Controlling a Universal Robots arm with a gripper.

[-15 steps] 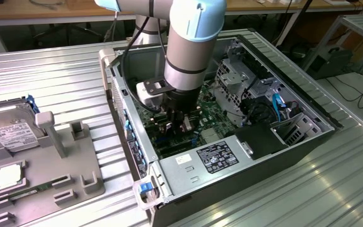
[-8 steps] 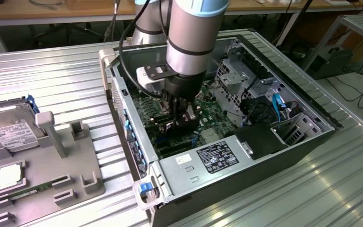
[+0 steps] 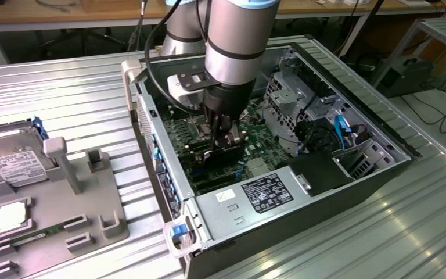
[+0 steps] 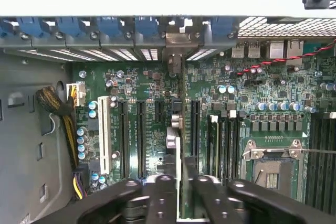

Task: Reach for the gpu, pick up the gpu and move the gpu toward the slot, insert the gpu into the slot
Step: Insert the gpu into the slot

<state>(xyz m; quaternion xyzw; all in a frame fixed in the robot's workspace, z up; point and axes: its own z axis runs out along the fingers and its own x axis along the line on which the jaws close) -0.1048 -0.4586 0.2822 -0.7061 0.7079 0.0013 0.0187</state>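
Observation:
The gpu (image 4: 178,156) stands edge-on over the green motherboard (image 4: 152,77) inside the open computer case. Its silver end bracket (image 4: 181,38) sits against the case's rear openings. My gripper (image 4: 180,198) reaches down from above, one black finger on each side of the card's top edge, closing on it. In the exterior view the gripper (image 3: 225,139) hangs deep in the case with the dark gpu (image 3: 216,156) below it. The slot is covered by the card. Long black slots (image 4: 140,140) run parallel on both sides.
The square metal CPU socket (image 4: 270,166) lies beside the memory slots. A yellow-black cable bundle (image 4: 58,108) hangs by the case wall. The power supply (image 3: 266,192) and drive cage (image 3: 292,93) crowd the case. A grey fixture with a hard drive (image 3: 10,163) stands at the exterior view's left.

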